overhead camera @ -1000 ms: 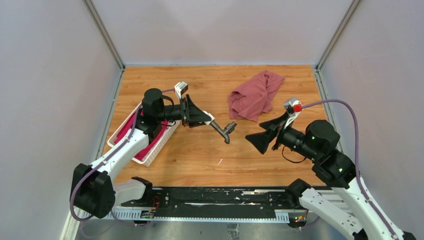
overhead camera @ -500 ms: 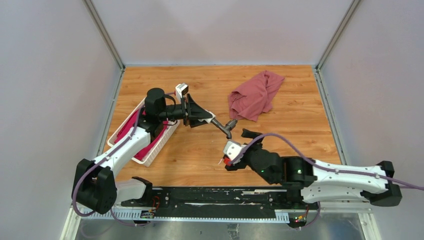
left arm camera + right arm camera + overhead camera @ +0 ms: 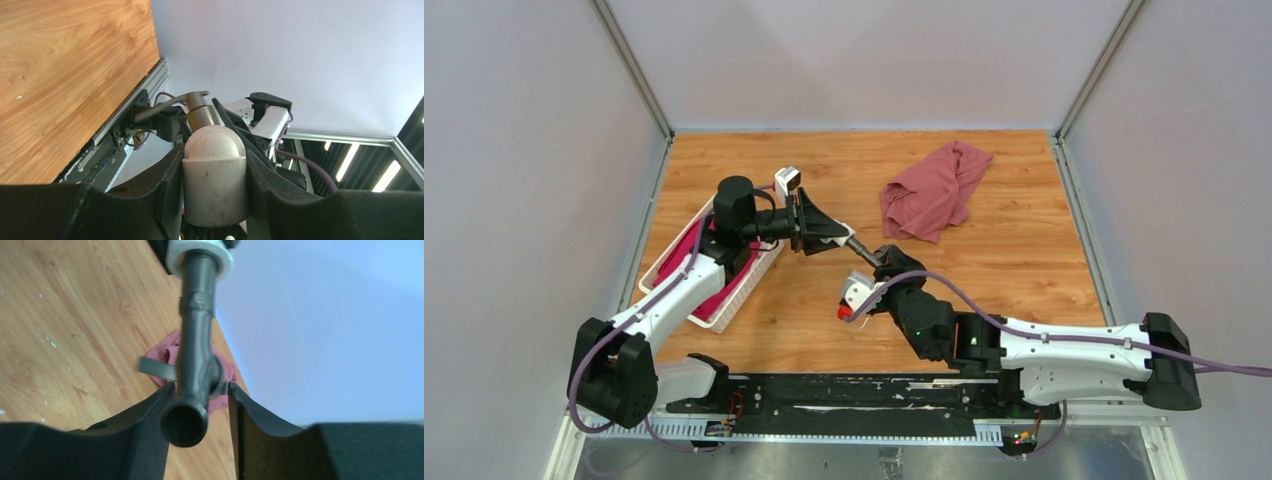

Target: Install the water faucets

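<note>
Nearest me, the right arm point(image 3: 1064, 350) lay low along the 6 o'clock edge of the surface point(image 3: 1024, 260), reaching toward 10 o'clock into the middle. There the right tool point(image 3: 889, 262) met the free end of the dark grey tap point(image 3: 866, 252). From overhead that meeting was only a dark knot. The right wrist camera showed it better: the tap point(image 3: 196, 340) ran straight away from the lens, its open round mouth sitting between the two fingers point(image 3: 150, 435) of the right tool point(image 3: 200, 386). One finger looked to be against the metal and the other a sliver off, so I could not tell whether it was clamped. A grey lever point(image 3: 156, 368) stuck out to 9 o'clock, blurred.

At the tap's far end sat the white fitting point(image 3: 200, 251), cut off by the top of that picture. The left wrist camera gave what no other view did: the stubby white fitting point(image 3: 214, 182) was pinched firmly between the jaws of the left tool point(image 3: 214, 155), the tap point(image 3: 201, 113) jutting beyond it, off the surface.

Overhead, the left tool point(image 3: 826, 232) hung just left of centre. Its arm point(image 3: 674, 290) crossed the white slatted basket point(image 3: 746, 288) at 9 o'clock, hiding much of the magenta fabric point(image 3: 680, 258) inside. A dusty-red cloth point(image 3: 934, 190) lay crumpled toward 1 o'clock, well apart from the tools.
</note>
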### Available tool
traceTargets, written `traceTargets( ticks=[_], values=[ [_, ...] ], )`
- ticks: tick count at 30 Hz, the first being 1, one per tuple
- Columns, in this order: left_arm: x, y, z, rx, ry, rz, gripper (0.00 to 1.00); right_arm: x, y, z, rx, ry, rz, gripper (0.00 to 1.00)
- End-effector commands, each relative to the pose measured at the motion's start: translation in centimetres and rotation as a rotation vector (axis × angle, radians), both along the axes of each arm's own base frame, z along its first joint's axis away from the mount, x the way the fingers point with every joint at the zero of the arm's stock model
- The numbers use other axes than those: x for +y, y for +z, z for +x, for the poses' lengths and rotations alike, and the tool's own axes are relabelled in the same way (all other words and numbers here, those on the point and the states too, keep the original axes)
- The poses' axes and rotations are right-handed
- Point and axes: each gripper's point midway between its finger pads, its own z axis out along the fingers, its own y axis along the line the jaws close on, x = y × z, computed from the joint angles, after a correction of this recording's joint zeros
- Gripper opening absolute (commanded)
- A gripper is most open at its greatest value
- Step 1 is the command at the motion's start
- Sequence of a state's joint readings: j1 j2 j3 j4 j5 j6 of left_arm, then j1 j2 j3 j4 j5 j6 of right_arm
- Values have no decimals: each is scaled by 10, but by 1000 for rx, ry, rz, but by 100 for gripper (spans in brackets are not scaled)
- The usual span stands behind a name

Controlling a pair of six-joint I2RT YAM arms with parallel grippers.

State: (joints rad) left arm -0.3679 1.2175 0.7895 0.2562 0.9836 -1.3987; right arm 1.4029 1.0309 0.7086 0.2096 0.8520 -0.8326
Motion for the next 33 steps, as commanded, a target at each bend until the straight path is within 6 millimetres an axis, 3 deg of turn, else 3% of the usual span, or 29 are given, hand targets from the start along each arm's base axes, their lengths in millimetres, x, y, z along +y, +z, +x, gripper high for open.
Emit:
traceTargets(
  ticks=[1, 6, 10, 19, 24, 28, 29, 30, 31, 33],
  values=[
    [2, 14, -8, -54, -27, -27, 0, 1, 25, 9, 54, 3, 166, 34],
    [2, 16, -11, -101, -48, -25, 0, 10, 20, -2, 267, 105, 326, 8],
    [3, 21, -15, -150, -62, -27, 0, 24, 9, -22, 519, 234, 479, 0],
    [4, 19, -19, -219, -85, -19, 0, 39, 31, -51, 1081, 406, 885, 0],
    [4, 22, -21, -264, -90, -18, 0, 41, 43, -49, 1388, 488, 1107, 0],
    [6, 23, -25, -300, -89, -17, 0, 36, 67, -41, 1713, 624, 1394, 0],
    [6, 24, -26, -306, -90, -17, 0, 35, 59, -34, 1777, 608, 1451, 0],
    [7, 24, -26, -309, -91, -18, 0, 29, 78, -36, 1831, 709, 1532, 3],
    [7, 24, -26, -312, -90, -17, 0, 26, 84, -35, 1864, 770, 1584, 11],
    [7, 23, -26, -309, -89, -16, 0, 27, 83, -36, 1949, 808, 1578, 30]
  ],
)
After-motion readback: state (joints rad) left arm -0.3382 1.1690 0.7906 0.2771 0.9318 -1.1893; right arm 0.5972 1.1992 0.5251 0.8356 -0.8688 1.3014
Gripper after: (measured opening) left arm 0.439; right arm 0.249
